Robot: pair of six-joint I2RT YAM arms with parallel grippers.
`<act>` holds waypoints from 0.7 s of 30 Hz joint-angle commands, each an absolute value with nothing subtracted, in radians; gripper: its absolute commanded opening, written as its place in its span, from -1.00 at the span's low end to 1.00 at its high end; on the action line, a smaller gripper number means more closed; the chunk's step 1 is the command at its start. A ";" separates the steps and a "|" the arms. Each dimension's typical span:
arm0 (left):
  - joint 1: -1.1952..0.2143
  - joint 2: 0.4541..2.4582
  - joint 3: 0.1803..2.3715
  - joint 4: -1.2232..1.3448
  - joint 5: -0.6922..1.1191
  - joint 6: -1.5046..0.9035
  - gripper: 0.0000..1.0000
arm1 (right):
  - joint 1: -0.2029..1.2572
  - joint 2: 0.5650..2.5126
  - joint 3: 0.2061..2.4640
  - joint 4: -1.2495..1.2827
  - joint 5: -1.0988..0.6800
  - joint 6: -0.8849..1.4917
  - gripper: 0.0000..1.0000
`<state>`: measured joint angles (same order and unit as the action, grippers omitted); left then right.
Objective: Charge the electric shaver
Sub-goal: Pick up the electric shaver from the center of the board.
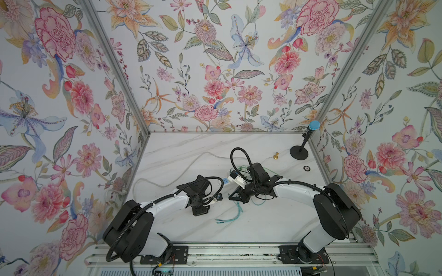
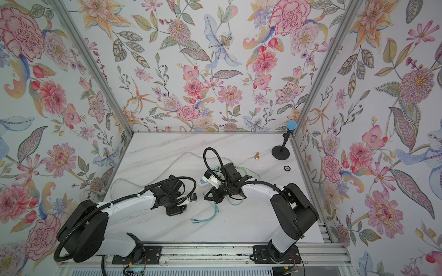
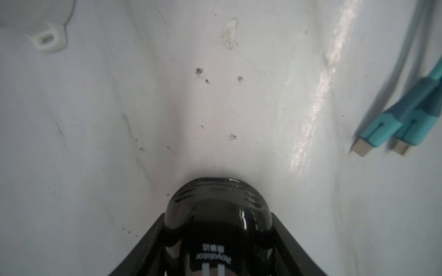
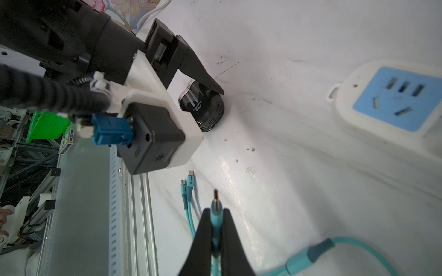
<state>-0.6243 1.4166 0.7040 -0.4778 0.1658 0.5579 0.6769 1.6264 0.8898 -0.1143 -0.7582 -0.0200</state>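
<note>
Shaver [image 3: 218,203], glossy black and rounded, is clasped by the left pincer [image 3: 218,215], ahead of the right pincer [image 4: 216,215]; in the latter a thin teal cable plug [image 4: 216,205] is clenched.

A teal metal-tipped cable plug [image 4: 216,216] is clamped in the black right gripper [image 4: 216,211]; a glossy black shaver [image 4: 204,111] is seen beyond.

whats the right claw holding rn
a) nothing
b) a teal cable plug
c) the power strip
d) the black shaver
b: in the right wrist view the right claw is shut on the teal cable plug, whose metal tip pokes out in front.
</note>
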 commanded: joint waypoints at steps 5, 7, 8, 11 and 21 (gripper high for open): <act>-0.642 1.469 0.763 -0.448 0.215 0.561 0.45 | 0.680 1.586 0.880 -0.121 -0.731 -0.002 -1.00; -0.643 1.453 0.750 -0.437 0.207 0.555 0.54 | 0.683 1.583 0.876 -0.122 -0.727 0.000 -1.00; -0.642 1.446 0.743 -0.443 0.202 0.563 0.57 | 0.683 1.583 0.875 -0.124 -0.727 0.000 -1.00; -0.643 1.435 0.721 -0.454 0.170 0.569 0.65 | 0.684 1.586 0.874 -0.123 -0.727 0.000 -1.00; -0.643 1.507 0.769 -0.461 0.141 0.606 0.64 | 0.684 1.611 0.869 -0.099 -0.750 0.000 -1.00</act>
<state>-0.6315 1.4757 0.7406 -0.4435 0.1528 0.5804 0.6792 1.6081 0.8860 -0.1135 -0.7406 -0.0055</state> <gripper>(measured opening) 0.827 0.088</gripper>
